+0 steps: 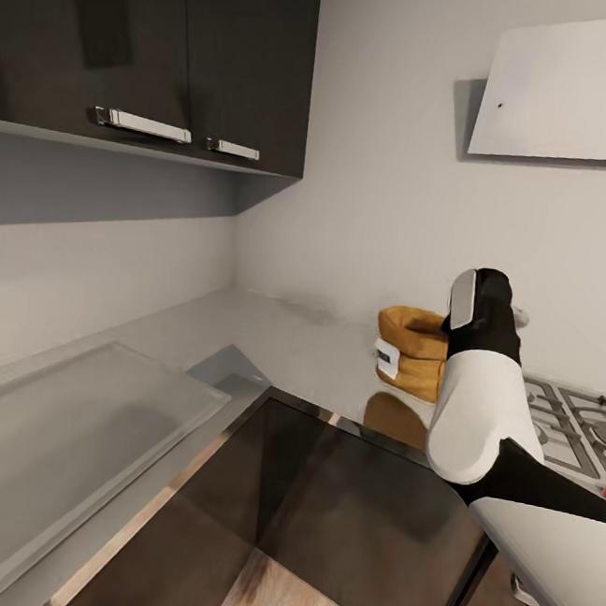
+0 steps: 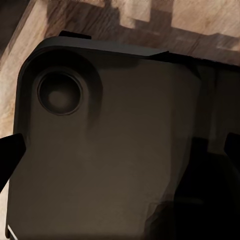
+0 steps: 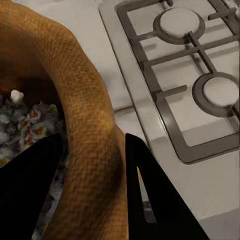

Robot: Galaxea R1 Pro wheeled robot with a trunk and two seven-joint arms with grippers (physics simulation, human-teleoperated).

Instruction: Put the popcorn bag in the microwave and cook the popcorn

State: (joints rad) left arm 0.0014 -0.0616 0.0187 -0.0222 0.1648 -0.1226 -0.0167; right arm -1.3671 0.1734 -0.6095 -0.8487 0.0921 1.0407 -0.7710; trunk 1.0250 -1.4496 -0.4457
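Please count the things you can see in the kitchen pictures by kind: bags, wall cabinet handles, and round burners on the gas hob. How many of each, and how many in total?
Bags: 1, the popcorn bag, its rim between the right end effector fingers.
Wall cabinet handles: 2, one handle and a second handle.
Round hob burners: 2, one burner and another burner.
Total: 5

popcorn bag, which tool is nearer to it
Right. The right tool straddles the popcorn bag rim, one finger inside, one outside. The left tool points at a dark base part over wood floor.
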